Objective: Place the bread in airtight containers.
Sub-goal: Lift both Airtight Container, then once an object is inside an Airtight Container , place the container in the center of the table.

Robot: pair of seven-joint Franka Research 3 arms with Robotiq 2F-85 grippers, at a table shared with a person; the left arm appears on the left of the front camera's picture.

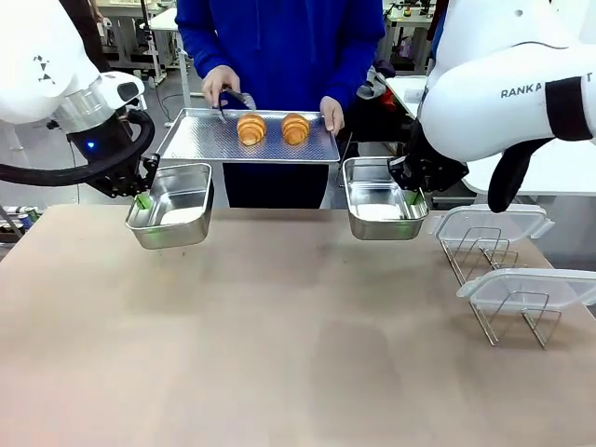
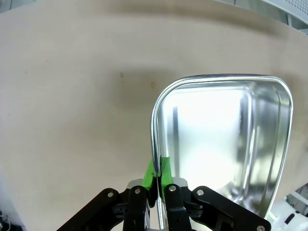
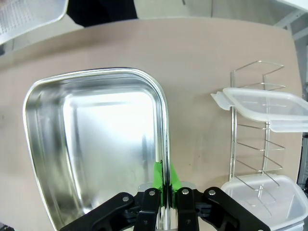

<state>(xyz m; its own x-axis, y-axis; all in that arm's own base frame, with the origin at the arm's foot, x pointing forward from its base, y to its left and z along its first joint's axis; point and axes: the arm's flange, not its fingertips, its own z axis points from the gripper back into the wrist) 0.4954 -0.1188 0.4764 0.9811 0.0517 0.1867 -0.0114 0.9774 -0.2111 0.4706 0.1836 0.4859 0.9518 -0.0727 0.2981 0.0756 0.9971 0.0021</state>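
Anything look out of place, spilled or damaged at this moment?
Nothing stands out. The left gripper holds the left tub by its rim, the right gripper the right tub; both are empty, undented. Both croissants sit whole on the tray; the lids rest on the wire racks.

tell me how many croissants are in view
2: the left croissant and the right croissant lie side by side on the tray that the person holds at the far side.

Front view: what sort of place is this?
Probably a robotics lab, not a real kitchen: two white robot arms hold steel tubs at a table, a person holds a tray of croissants, and more workbenches stand behind.
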